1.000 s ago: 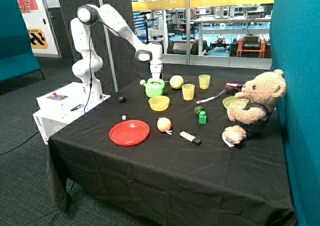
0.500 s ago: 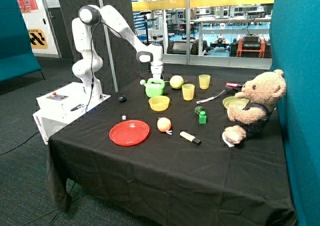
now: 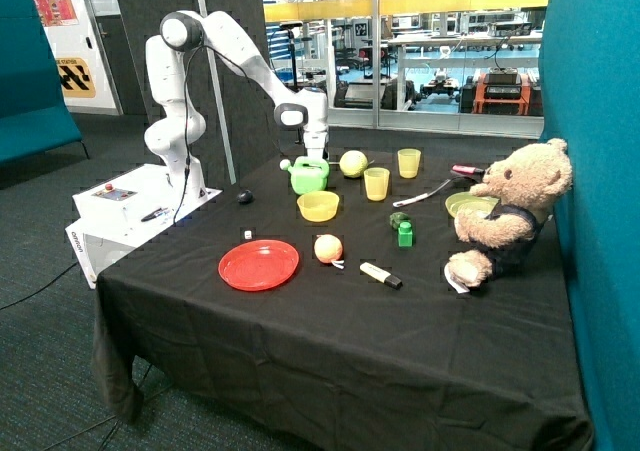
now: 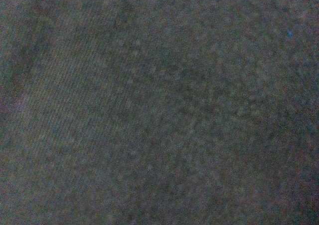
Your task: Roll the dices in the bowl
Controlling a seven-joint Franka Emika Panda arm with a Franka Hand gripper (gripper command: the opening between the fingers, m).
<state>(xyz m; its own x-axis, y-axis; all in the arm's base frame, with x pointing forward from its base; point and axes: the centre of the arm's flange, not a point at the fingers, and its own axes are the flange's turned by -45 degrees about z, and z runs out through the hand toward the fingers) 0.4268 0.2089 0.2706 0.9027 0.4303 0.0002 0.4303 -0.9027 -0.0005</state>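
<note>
A tiny white dice (image 3: 248,234) lies on the black cloth just beyond the far edge of the red plate (image 3: 259,265). The yellow bowl (image 3: 318,206) stands in the middle of the table, and what it holds is hidden by its wall. My gripper (image 3: 314,154) hangs low at the back of the table, right behind the green watering can (image 3: 309,175), which covers its tip. It is far from the dice and behind the bowl. The wrist view shows only dark cloth (image 4: 159,105) at close range.
Two yellow cups (image 3: 376,183) (image 3: 408,162) and a yellow-green ball (image 3: 353,163) stand near the watering can. A small black round object (image 3: 244,197), an orange-white ball (image 3: 328,248), a marker (image 3: 380,274), a green block (image 3: 405,233) and a teddy bear (image 3: 510,211) with a green dish (image 3: 468,203) are also on the table.
The arm has shifted slightly, and the gripper has come down a little behind the watering can. Nothing on the table has moved.
</note>
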